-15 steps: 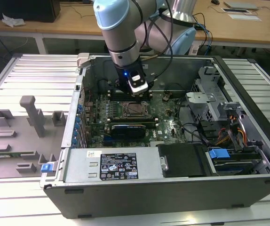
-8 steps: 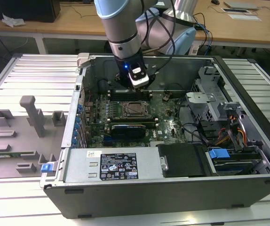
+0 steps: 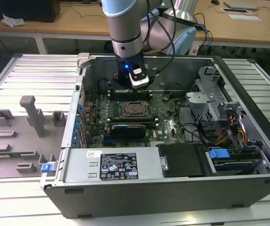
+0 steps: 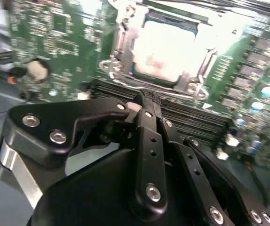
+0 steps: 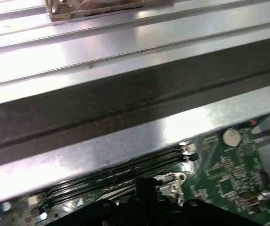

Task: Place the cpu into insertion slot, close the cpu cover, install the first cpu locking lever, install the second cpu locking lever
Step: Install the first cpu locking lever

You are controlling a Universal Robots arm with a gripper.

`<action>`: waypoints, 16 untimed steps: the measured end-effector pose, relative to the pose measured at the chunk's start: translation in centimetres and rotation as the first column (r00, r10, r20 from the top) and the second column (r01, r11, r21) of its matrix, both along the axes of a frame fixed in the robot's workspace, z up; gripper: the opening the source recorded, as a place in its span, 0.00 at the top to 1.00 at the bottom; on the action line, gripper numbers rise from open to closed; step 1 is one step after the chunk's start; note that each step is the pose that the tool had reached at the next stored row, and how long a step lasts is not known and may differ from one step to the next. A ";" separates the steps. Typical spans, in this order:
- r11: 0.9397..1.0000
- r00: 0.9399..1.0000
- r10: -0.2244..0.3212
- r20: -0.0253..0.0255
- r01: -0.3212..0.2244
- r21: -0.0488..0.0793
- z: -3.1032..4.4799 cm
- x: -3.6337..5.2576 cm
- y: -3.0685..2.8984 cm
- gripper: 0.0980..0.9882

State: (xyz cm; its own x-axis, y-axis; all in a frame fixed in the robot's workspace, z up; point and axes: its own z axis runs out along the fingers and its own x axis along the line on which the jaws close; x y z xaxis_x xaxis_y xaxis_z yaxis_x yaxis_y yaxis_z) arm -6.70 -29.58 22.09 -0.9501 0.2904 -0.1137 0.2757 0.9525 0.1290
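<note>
Second wrist view: gripper [image 4: 144, 101] clenched, empty, fingertips together. Cpu [image 4: 165, 52] sits in its slot [image 4: 125, 44], at twelve o'clock from the fingertips.

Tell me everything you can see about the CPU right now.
The cpu is a flat square chip with a pale, dull silver metal top that catches the light. It lies flat in the insertion slot on the green board, with the silver cpu cover framing its edges so the top shows through the window. The gripper hangs just beside it, above the black memory slots, not touching it. Nothing rests on top of it.
</note>
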 end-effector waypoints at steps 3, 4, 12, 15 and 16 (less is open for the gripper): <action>1.000 0.999 0.000 -0.049 0.000 0.000 -0.01 0.13 0.00 0.99; 1.000 0.999 0.000 -0.048 0.000 0.000 -0.02 0.13 0.00 0.99; 0.992 0.994 0.090 -0.065 -0.095 -0.087 -0.14 1.76 0.00 0.99; 0.990 0.992 0.100 -0.073 -0.107 -0.096 -0.15 2.10 -0.04 0.99; 0.989 0.992 0.102 -0.075 -0.109 -0.103 -0.15 2.10 -0.06 0.99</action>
